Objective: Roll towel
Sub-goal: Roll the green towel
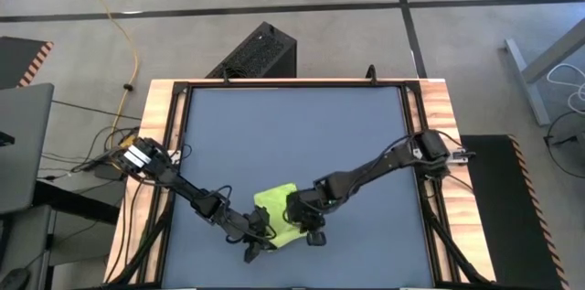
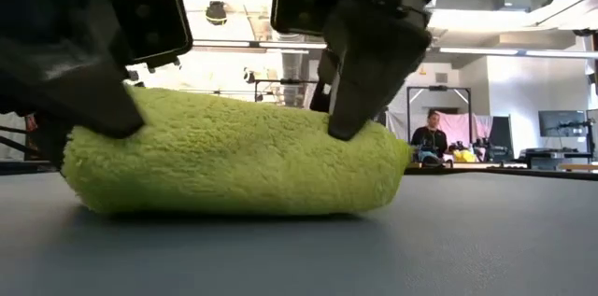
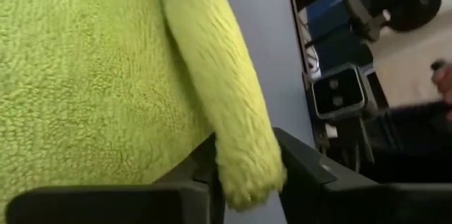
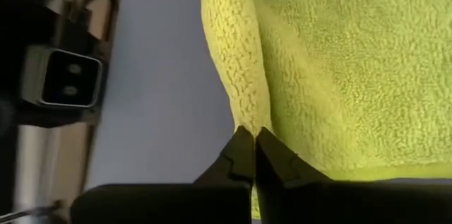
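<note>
The small lime yellow-green towel of soft, fluffy fabric lies near the front edge of the dark blue-grey tabletop, a little left of its middle, already bunched into a thick, low bundle. In the low view this bundle runs as a long loaf across the picture, so its long axis lies crosswise between the two arms, and any further rolling would, as I judge it, have to turn about that axis. Both tools sit at the cloth, one toward each end: the left tool comes in from the back-left and the right tool from the right, and neither is clearly nearer. In the left wrist view the left tool holds a thick folded edge of the towel between its two dark fingers, which stand a narrow way apart around the cloth. In the right wrist view the right tool has its fingertips pressed nearly together, pinching a thin ridge of the towel. From above, the arms cover much of the cloth, so its outline and the number of turns in it cannot be made out; the low view hides the contact points behind the dark finger bodies. A person sits far off in the room behind.
</note>
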### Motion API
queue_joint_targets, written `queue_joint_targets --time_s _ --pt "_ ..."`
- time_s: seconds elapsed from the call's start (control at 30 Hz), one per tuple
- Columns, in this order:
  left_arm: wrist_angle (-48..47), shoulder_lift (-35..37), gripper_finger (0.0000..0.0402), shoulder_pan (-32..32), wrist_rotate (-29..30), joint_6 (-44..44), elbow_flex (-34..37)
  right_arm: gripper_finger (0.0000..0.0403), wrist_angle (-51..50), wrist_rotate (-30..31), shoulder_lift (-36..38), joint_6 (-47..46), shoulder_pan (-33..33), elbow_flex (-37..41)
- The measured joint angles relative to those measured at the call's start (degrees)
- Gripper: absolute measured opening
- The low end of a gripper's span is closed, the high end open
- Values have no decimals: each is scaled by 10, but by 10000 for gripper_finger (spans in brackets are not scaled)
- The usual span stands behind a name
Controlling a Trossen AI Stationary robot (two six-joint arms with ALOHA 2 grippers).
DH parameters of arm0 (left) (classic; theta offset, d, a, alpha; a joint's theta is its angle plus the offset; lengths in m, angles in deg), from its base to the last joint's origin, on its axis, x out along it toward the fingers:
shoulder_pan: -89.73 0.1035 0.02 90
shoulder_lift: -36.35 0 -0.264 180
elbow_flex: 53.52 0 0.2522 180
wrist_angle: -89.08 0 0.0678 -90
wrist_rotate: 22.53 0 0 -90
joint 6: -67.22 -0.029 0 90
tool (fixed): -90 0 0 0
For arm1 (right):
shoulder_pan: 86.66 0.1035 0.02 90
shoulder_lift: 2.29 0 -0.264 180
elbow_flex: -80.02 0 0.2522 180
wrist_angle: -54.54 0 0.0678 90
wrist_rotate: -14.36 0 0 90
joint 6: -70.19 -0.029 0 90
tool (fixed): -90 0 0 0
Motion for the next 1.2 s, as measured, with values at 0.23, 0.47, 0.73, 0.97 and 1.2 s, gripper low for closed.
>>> queue_joint_targets --time_s 0.23,0.47,0.73,0.97,1.2 --pt "-91 60 104 2 -3 -11 3 14 2 -78 -39 -2 -25 -3" --pt "-165 121 104 -14 27 -23 3 17 -5 -91 -61 1 -37 -16" --pt "-181 196 104 -21 183 -101 1 18 -1 -92 -60 14 -42 -27" --pt "-177 155 122 -4 144 -113 -15 18 -2 -92 -60 14 -42 -28" --pt "-176 91 181 4 123 -125 -42 19 -1 -88 -60 10 -42 -28"
